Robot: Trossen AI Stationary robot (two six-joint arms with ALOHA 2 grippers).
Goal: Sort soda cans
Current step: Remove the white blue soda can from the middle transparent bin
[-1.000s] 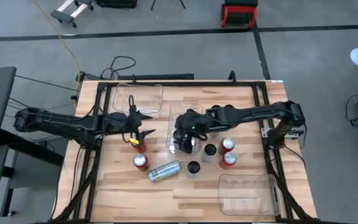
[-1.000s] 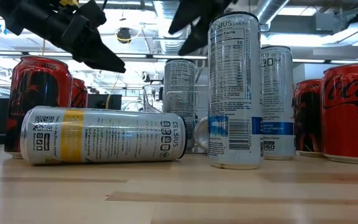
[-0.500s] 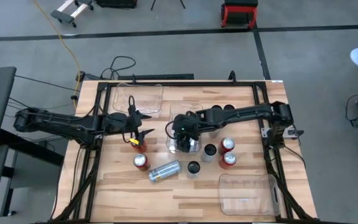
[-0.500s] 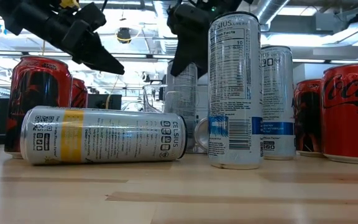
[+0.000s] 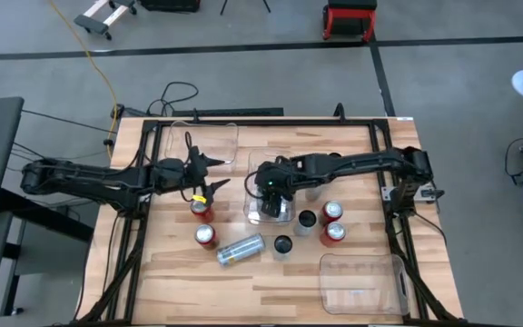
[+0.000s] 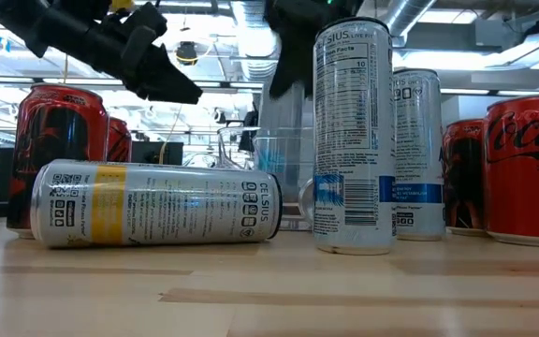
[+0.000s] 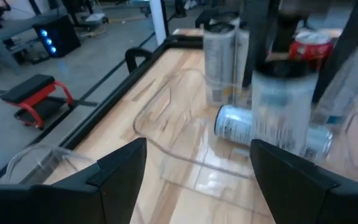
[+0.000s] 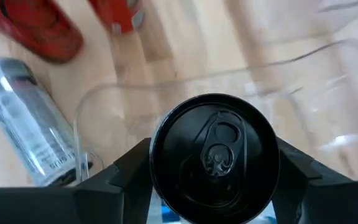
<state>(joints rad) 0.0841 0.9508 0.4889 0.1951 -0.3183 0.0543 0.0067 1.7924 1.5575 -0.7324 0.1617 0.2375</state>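
Observation:
My right gripper [image 5: 275, 186] hangs over the middle clear bin [image 5: 254, 162], shut on a tall silver can with a black top [image 8: 215, 158]. My left gripper [image 5: 214, 173] is open, with nothing between its fingers, above and just to the far side of a standing red can [image 5: 200, 211]. Another red can [image 5: 206, 236] stands nearer the near edge. A silver can [image 6: 157, 204] lies on its side on the table. Two black-topped cans [image 5: 307, 219] [image 5: 282, 245] and two red cans [image 5: 333, 211] [image 5: 334, 232] stand to the right. A further can [image 7: 232, 124] lies in the middle bin. My right gripper pinches the can between its two fingers [image 8: 132, 177], at the upper wall just under the black top's rim [image 8: 165, 182]. The fingers come from above, pointing down, one on each side. The can [image 7: 284, 106] stays upright, lifted off the bin's floor.
A clear bin [image 5: 202, 143] sits at the far left of the table, and another one [image 5: 361, 282] sits at the near right. Standing cans crowd the space between the middle bin and the near-right bin. Black frame rails [image 5: 134, 245] run along the table's sides.
My right gripper has come down around a can standing in the middle bin, shut on it and raised it; the can no longer shows at table height. My left gripper has drifted a little toward the far edge and upward, still open.

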